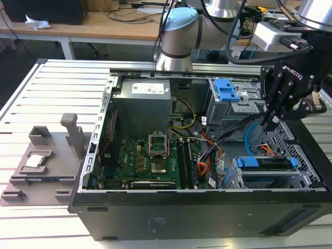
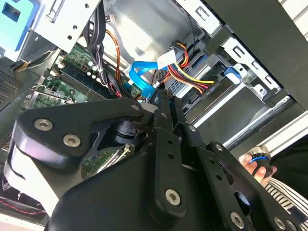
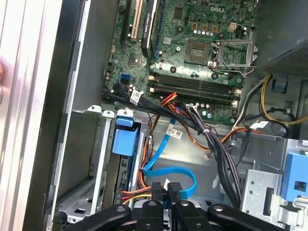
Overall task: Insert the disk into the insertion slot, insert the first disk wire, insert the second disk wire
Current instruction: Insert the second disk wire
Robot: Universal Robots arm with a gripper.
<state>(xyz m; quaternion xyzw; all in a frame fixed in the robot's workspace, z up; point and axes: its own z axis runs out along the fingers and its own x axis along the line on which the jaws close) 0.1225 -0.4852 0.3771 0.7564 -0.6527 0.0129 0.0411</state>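
The disk, in its blue carrier, lies inside the insertion slot, the low grey cage at the case's front corner on the exterior view's right. In the first wrist view the carrier's blue tab shows in that cage. My black gripper hangs just above and behind the disk. Its fingers are pressed together on the end of the second disk wire, the blue flat cable curling in a loop. The first disk wire, thin and red-orange, runs to the disk's rear edge.
The open black case holds a green motherboard, a grey power supply and a taller cage with a blue latch. A black cable bundle crosses beside the loop. A person's hand rests outside the case. A grey fixture sits on the table.
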